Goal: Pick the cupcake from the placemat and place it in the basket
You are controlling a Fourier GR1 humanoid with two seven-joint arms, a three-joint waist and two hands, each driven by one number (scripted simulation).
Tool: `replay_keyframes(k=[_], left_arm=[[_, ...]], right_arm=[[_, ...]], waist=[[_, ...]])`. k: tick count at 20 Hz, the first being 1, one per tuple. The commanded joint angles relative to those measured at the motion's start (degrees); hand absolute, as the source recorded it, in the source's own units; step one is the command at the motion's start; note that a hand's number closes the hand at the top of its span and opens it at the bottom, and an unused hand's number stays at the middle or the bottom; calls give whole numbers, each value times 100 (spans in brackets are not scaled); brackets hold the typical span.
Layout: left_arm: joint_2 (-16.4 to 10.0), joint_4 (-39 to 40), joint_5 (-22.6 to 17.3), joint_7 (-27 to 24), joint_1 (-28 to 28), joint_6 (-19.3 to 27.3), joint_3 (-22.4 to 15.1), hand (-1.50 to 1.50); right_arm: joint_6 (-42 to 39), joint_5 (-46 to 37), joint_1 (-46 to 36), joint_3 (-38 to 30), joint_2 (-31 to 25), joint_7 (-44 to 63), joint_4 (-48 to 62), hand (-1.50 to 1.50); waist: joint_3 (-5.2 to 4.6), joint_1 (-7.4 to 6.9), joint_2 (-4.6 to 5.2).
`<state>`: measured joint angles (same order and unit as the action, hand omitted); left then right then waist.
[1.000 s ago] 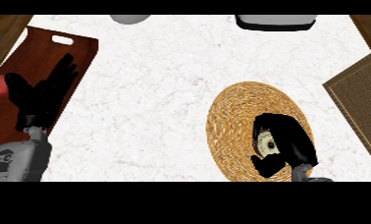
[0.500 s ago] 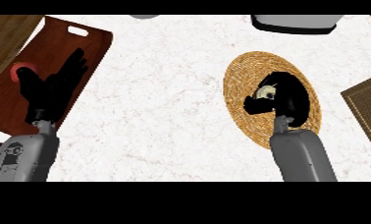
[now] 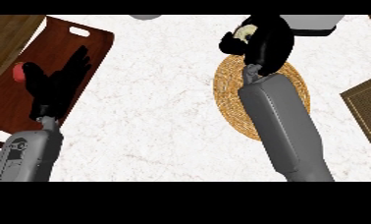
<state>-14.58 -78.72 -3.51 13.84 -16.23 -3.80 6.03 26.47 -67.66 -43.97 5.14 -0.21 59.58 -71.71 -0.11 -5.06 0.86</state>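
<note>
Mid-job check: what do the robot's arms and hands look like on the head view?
The left forearm and right forearm are smooth, rounded grey casings. The left robot hand and right robot hand are black. No cables show.

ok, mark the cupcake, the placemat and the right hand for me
cupcake (image 3: 243, 32), head view, pale top showing between the fingers.
placemat (image 3: 226, 90), head view, bare woven left side.
right hand (image 3: 270, 46), head view, back of the hand.

The cupcake (image 3: 245, 32) is being held beyond the placemat's (image 3: 226, 88) far edge, left of the basket (image 3: 317, 24) at the counter's (image 3: 167, 100) far edge.
</note>
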Motion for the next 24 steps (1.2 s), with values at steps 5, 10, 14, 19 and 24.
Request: replay_keyframes(k=[5,10,14,19,24], left_arm=[[43,101,110,-117,144,124,29,0],[4,-54,73,-99,297,46,40,0],[-93,238,35,-161,179,93,260,0],[-63,90,26,-232,341,34,222,0],[-175,-135,-73,18,332,-4,310,0]], right_arm=[[299,-1319,-1703,-305,20,1775,1218,150],[-279,-1827,-2589,-1016,-69,1768,1910,150],[-224,-2014,-3040,-1416,-404,1616,2102,150],[-3,-2109,-3290,-1989,-997,1257,2651,150],[-567,-2546,-3310,-2263,-1570,1320,2897,150]], waist=[[-2,226,-51],[1,308,-58],[2,400,-51],[5,371,-39],[7,424,-81]])
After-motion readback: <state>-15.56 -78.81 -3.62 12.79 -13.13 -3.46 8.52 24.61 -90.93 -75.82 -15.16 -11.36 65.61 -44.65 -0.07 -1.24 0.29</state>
